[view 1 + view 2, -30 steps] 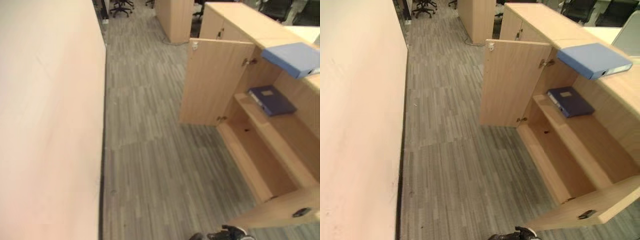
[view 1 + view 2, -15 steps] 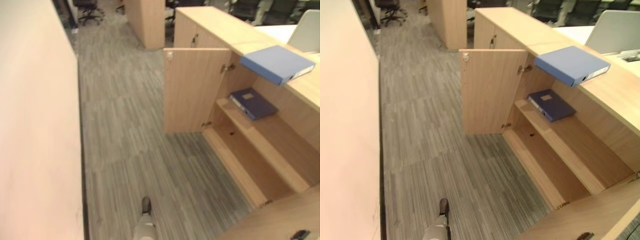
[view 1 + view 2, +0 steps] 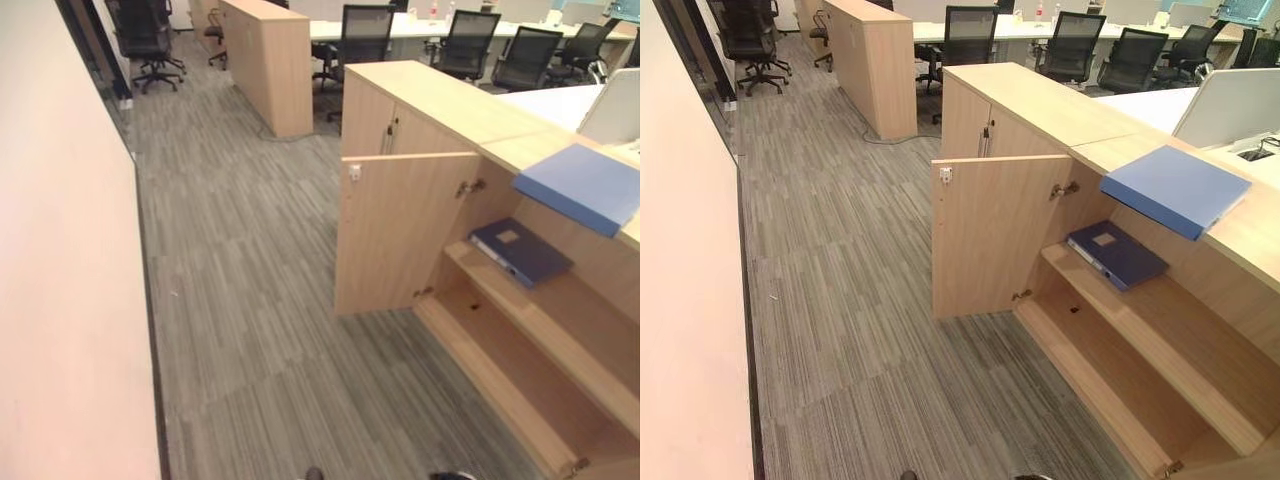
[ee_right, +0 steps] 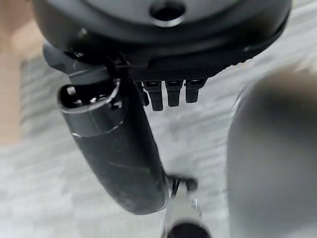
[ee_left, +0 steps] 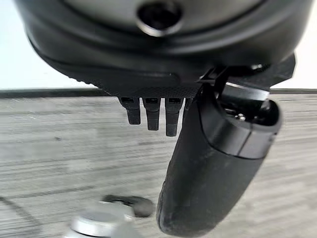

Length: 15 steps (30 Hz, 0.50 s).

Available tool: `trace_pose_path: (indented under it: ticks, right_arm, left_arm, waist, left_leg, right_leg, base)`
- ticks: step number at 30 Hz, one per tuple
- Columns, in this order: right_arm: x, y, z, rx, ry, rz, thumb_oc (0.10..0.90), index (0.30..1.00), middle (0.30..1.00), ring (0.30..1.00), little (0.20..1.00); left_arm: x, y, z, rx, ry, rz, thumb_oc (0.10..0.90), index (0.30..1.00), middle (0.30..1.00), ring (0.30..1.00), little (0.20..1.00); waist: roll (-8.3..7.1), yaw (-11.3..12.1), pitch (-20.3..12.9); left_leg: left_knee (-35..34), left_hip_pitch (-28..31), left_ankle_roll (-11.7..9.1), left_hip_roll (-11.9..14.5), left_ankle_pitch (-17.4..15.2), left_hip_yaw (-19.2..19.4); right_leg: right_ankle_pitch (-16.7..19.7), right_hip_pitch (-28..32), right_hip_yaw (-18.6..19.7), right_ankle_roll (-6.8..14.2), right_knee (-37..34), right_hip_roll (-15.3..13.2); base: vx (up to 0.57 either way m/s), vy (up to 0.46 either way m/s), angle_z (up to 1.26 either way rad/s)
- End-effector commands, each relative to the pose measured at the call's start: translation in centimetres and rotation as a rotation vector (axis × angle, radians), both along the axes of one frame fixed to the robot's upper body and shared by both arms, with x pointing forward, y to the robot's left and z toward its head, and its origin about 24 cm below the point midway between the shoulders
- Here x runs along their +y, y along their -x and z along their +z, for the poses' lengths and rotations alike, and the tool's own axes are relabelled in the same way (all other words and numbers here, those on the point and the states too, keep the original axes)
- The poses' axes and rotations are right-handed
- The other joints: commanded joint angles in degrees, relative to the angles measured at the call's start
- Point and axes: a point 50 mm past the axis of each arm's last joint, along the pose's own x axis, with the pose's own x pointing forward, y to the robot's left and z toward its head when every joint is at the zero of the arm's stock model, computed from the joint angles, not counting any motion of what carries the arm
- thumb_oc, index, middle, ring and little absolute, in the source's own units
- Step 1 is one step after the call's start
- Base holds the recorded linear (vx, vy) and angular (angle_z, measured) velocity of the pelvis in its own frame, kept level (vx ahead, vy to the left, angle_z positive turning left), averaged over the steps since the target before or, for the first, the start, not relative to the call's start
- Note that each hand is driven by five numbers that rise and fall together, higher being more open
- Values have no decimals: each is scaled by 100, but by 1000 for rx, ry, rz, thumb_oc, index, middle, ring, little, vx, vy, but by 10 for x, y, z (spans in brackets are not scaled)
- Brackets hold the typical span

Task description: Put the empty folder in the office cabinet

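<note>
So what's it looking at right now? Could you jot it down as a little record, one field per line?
Place: office floor with grey carpet
Cabinet: low wooden cabinet, both doors swung open
On top of cabinet: light blue folder, lying flat, partly over the edge
Inside cabinet: dark blue folder, lying flat on the upper shelf
Lower shelf: nothing visible on the part that shows
Left hand: fingers straight, holding nothing, above the floor
Right hand: fingers straight, holding nothing
Background: desks and black office chairs
</note>
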Motion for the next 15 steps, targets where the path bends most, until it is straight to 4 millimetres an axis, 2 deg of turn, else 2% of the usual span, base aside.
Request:
trace_pose_path:
  ticks: [1, 4, 5, 6, 7, 9, 11, 12, 13, 15]
  right_arm:
    - [-17, -29, 10, -81, 67, 83, 800, 900, 900, 900, 900]
    - [-11, -55, 18, -175, 74, 145, 800, 900, 900, 900, 900]
    - [-10, -64, 22, -211, 78, 158, 800, 900, 900, 900, 900]
    - [-9, -74, 27, -251, 77, 161, 800, 900, 900, 900, 900]
    - [-9, -74, 27, -251, 77, 161, 800, 900, 900, 900, 900]
    - [-10, -76, 28, -260, 79, 146, 800, 900, 900, 900, 900]
    - [-10, -73, 27, -258, 76, 135, 800, 900, 900, 900, 900]
    - [-10, -72, 27, -260, 75, 135, 800, 900, 900, 900, 900]
    - [-11, -70, 26, -259, 78, 130, 800, 900, 900, 900, 900]
    - [-16, -68, 26, -254, 88, 109, 800, 900, 900, 900, 900]
  left_arm:
    - [13, 12, 4, 30, -39, -2, 800, 900, 900, 900, 900]
    - [8, 16, 2, 29, -32, 8, 800, 900, 900, 900, 900]
    - [6, 17, 2, 22, -28, 16, 800, 900, 900, 900, 900]
    - [3, 18, 1, 15, -20, 20, 800, 900, 900, 900, 900]
    - [4, 17, 1, 15, -20, 20, 800, 900, 900, 900, 900]
    - [5, 16, 2, 9, -23, 21, 800, 900, 900, 900, 900]
    - [10, 14, 3, 1, -38, 40, 800, 900, 900, 900, 900]
    - [12, 14, 4, -2, -45, 47, 800, 900, 900, 900, 900]
    - [11, 14, 3, 1, -47, 45, 800, 900, 900, 900, 900]
    - [8, 14, 2, 2, -37, 73, 800, 900, 900, 900, 900]
  waist:
    - [-73, 139, 222]
    - [123, 25, 368]
    - [183, -39, 450]
    - [189, -153, 621]
    - [195, -159, 624]
    - [75, -200, 708]
    - [-53, -150, 711]
    - [-145, -70, 634]
    - [-218, -29, 561]
    - [-232, -81, 479]
  left_leg:
    - [-8, -122, -399, 113, -311, -51]
    - [-8, 42, -425, 209, -396, 66]
    - [-8, 104, -442, 236, -411, 84]
    - [-8, 277, -496, 228, -461, 143]
    - [-8, 278, -498, 237, -453, 140]
    - [-8, 360, -626, 220, -450, 235]
    - [-8, 343, -711, 234, -422, 334]
    - [-8, 319, -758, 235, -449, 424]
    - [-8, 322, -758, 191, -536, 467]
    - [-8, 324, -784, 214, -576, 478]
  right_leg:
    - [76, -289, -117, -287, -463, 602]
    - [-23, -1031, -32, -306, -465, 965]
    - [19, -1355, 30, -301, -535, 1100]
    - [293, -1741, -116, -222, -1031, 1283]
    - [321, -1715, -136, -226, -1085, 1308]
    - [669, -1801, -435, -129, -1987, 1479]
    - [880, -1752, -793, -82, -2546, 1462]
    - [709, -1530, -1109, -119, -2894, 1471]
    - [629, -1418, -1323, -142, -2909, 1404]
    - [667, -1429, -1325, -185, -2862, 1394]
  base:
    - [73, 73, 2]
    - [32, 59, -20]
    - [81, 17, -15]
    - [67, -18, -49]
    - [89, -74, -64]
    - [105, -158, -41]
    - [141, -211, 7]
    - [167, -137, 10]
    - [215, -79, 10]
    - [219, -58, -3]
